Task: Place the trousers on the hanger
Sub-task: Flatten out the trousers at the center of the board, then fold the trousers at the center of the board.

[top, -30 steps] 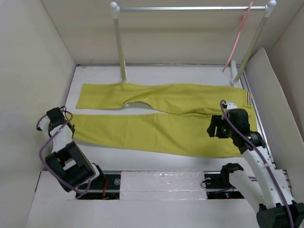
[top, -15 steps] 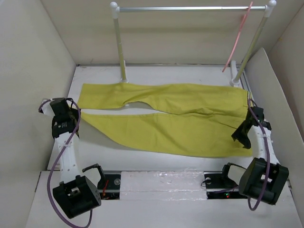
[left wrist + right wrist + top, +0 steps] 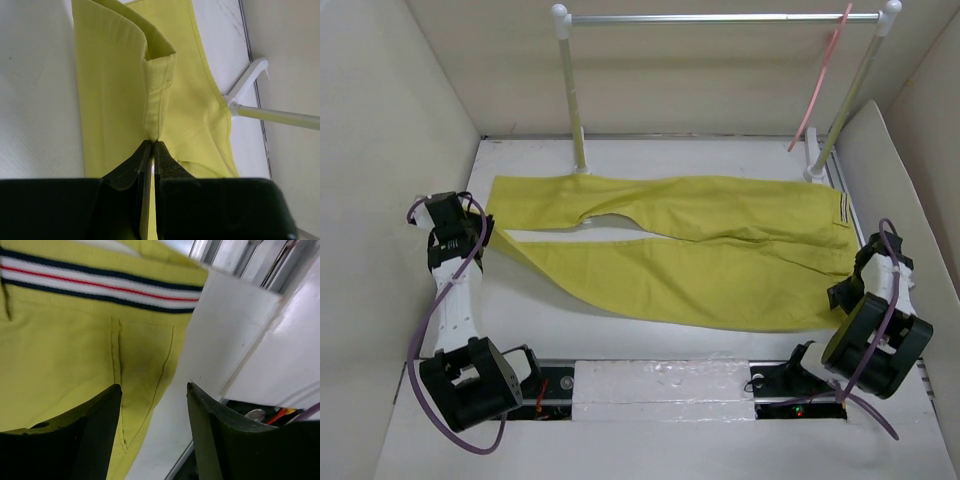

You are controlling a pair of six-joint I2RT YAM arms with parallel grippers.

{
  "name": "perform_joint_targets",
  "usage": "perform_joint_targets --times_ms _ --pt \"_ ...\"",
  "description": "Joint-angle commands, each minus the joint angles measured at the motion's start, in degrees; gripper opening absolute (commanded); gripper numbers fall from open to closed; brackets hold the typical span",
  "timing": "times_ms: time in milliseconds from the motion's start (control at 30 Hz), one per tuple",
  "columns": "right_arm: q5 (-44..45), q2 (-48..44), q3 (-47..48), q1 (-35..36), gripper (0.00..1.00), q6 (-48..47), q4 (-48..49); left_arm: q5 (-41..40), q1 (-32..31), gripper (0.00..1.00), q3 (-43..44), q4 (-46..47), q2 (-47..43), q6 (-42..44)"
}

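Observation:
The mustard trousers (image 3: 690, 250) lie flat across the table, legs to the left and striped waistband (image 3: 843, 208) to the right. My left gripper (image 3: 483, 236) is shut on the hem of the near leg, which shows pinched between the jaws in the left wrist view (image 3: 159, 95). My right gripper (image 3: 844, 293) is open at the near right corner of the waist, its jaws astride the cloth edge (image 3: 145, 360) and bare table. The waistband stripes (image 3: 100, 282) show in the right wrist view. The pink hanger (image 3: 820, 75) hangs on the rail's right end.
A white-posted rack with a metal rail (image 3: 720, 17) stands at the back; its left post (image 3: 574, 100) and right post (image 3: 850, 90) rise just behind the trousers. A rack foot (image 3: 247, 82) shows beyond the cloth. Walls close in on both sides.
My left gripper closed on the near leg's hem and drew it right and back, so that leg's end is pulled inward. My right arm moved down to the near right corner of the waist.

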Motion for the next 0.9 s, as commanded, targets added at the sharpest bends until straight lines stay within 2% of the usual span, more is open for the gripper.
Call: perform_joint_targets --times_ms 0,167,333,400,533,567,633,700,733,800,867 --pt "-6.5 -0.7 -3.9 -0.5 0.60 6.1 2.1 0.9 -0.1 0.00 0.8 3.3 0.4 -0.9" --pt "-6.2 0.9 -6.3 -0.5 0.60 7.6 6.8 -0.9 -0.1 0.00 0.8 2.8 0.8 0.0" --pt "-7.1 4.4 -4.8 0.3 0.56 7.9 8.7 -2.0 -0.1 0.00 0.0 3.9 0.6 -0.5" --pt "-7.3 4.4 -4.9 0.8 0.51 8.7 11.9 -4.4 -0.1 0.00 -0.4 4.8 0.8 -0.6" --pt "-6.4 8.6 -1.0 0.8 0.42 7.3 10.8 -6.8 -0.1 0.00 -1.1 5.5 1.8 0.1" --pt "-6.2 9.4 -0.3 0.8 0.35 7.1 10.7 -6.9 0.8 0.00 -1.3 5.7 1.8 0.5" --pt "-6.1 10.5 0.5 0.8 0.29 6.1 10.9 -7.6 1.5 0.00 -1.8 6.0 1.8 1.2" --pt "-6.1 10.2 0.2 0.8 0.12 4.5 12.1 -8.8 2.1 0.00 -2.1 6.0 2.5 2.3" --pt "-6.1 10.2 0.2 0.8 0.12 3.7 12.4 -8.8 2.1 0.00 -2.1 6.0 2.5 2.3" --pt "-5.5 9.2 0.2 0.8 0.02 1.1 12.7 -9.8 2.1 0.00 -2.2 5.8 2.6 2.6" --pt "-3.7 7.6 2.7 0.3 0.00 -4.1 11.4 -10.6 2.1 0.00 -1.4 5.2 2.7 2.7"
